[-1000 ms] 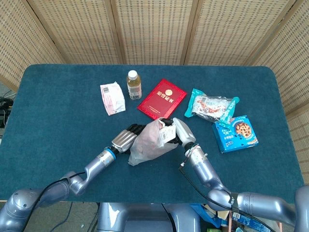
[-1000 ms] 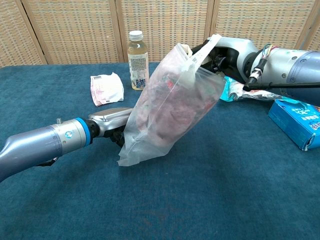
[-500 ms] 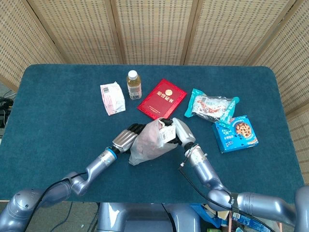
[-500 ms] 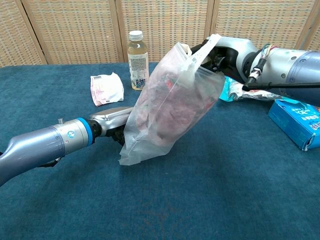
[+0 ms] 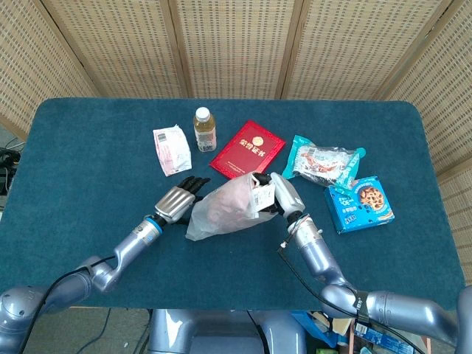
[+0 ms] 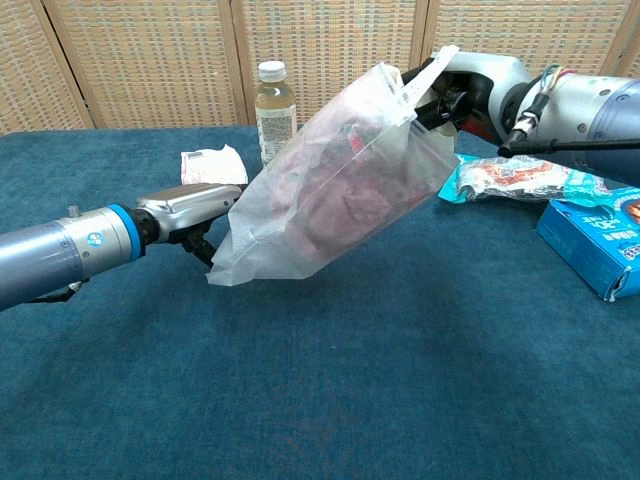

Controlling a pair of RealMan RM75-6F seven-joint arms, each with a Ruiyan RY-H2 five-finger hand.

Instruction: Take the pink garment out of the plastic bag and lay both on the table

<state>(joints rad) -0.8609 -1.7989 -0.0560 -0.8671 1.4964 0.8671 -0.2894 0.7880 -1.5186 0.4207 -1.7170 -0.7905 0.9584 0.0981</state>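
A clear plastic bag (image 5: 221,208) (image 6: 300,215) with the pink garment (image 6: 335,190) inside hangs tilted above the blue table (image 5: 88,162). My right hand (image 5: 284,195) (image 6: 470,88) grips the garment at the bag's open end and holds it up. My left hand (image 5: 177,198) (image 6: 195,208) is beside the bag's lower left end with its fingers stretched out. In the chest view its fingertips go behind the bag's bottom corner, so I cannot tell whether they touch it. The garment is mostly inside the bag.
Along the far half of the table lie a pink-and-white packet (image 5: 171,150), a drink bottle (image 5: 204,128), a red booklet (image 5: 247,150), a snack bag (image 5: 323,164) and a blue cookie box (image 5: 359,203). Woven screens stand behind the table.
My right hand has lifted the bag higher, and its bottom end has swung up and to the left. My left hand has drawn back to the left, away from the bag's middle.
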